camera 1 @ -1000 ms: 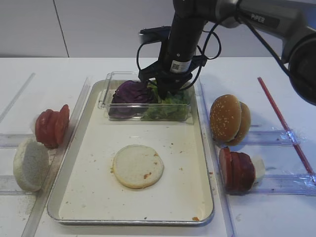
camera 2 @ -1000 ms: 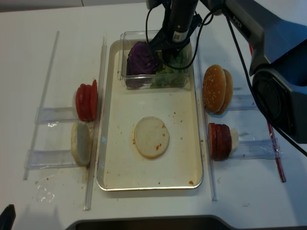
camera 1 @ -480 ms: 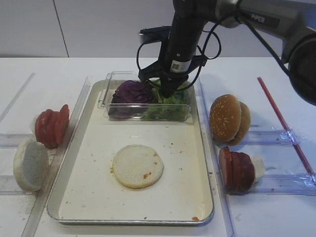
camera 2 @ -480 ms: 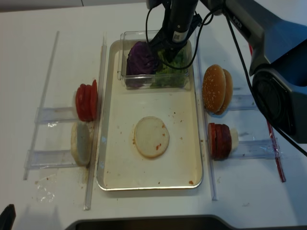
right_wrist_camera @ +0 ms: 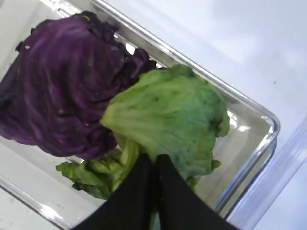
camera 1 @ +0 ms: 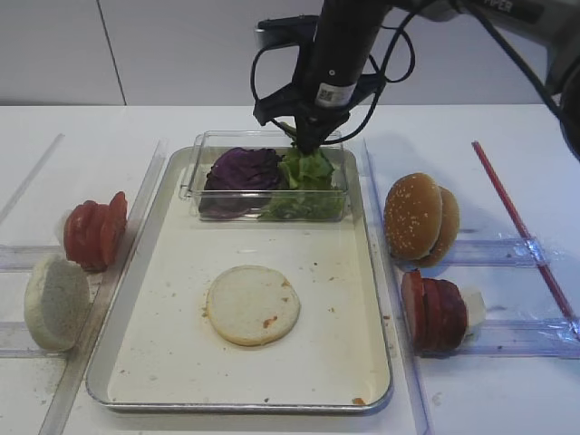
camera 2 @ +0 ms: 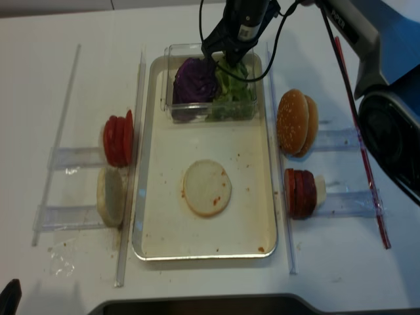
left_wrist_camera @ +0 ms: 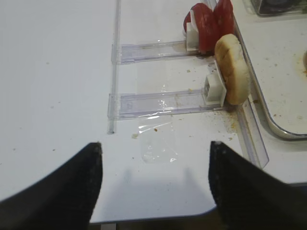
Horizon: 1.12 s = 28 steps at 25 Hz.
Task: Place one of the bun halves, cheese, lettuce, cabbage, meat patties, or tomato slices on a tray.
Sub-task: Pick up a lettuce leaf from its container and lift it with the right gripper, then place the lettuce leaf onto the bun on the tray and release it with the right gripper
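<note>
Above the clear box (camera 1: 272,177), right gripper (right_wrist_camera: 156,165) pinches lettuce (right_wrist_camera: 170,120).
Leaf hangs beside cabbage (camera 1: 243,170), likely bound for the tray (camera 1: 163,362).

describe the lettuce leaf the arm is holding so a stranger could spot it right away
Find the tray; at its far end sits a clear plastic box. The lettuce leaf is the bright green crinkled one pinched in the right gripper, beside the dark purple cabbage.

Black arm (camera 1: 340,54); looped cables; white sticker.
</note>
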Each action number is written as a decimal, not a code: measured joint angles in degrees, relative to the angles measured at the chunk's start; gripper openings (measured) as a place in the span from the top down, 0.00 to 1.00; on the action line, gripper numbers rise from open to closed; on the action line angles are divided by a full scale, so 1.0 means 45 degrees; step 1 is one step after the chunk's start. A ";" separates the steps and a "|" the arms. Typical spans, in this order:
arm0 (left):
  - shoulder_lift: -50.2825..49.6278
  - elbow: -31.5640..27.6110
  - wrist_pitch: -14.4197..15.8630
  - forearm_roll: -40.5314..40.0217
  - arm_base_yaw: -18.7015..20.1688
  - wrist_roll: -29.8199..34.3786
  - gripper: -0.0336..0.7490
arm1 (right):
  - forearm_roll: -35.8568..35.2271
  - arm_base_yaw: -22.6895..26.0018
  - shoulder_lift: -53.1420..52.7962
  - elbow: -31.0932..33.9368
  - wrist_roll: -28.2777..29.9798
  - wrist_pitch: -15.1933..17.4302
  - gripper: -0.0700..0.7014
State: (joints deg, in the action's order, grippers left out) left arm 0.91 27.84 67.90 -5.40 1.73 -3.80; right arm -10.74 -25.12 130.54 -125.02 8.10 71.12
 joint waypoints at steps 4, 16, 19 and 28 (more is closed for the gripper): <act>0.0000 0.0000 0.0000 0.0000 0.0000 0.0000 0.40 | 0.0096 0.0000 -0.0145 0.0000 0.0000 0.0000 0.84; 0.0000 0.0000 0.0000 0.0000 0.0000 0.0000 0.40 | -0.0326 0.0000 -0.1316 0.0000 0.0000 0.0024 0.84; 0.0000 0.0000 0.0000 0.0000 0.0000 0.0000 0.40 | -0.0358 -0.0025 -0.1536 0.0000 0.0000 0.0072 0.84; 0.0000 0.0000 0.0000 0.0000 0.0000 0.0000 0.40 | -0.0355 -0.0811 -0.2066 0.0000 0.0000 0.0098 0.84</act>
State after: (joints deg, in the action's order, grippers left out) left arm 0.91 27.84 67.90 -5.40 1.73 -3.80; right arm -12.33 -28.77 121.24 -125.02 8.10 71.56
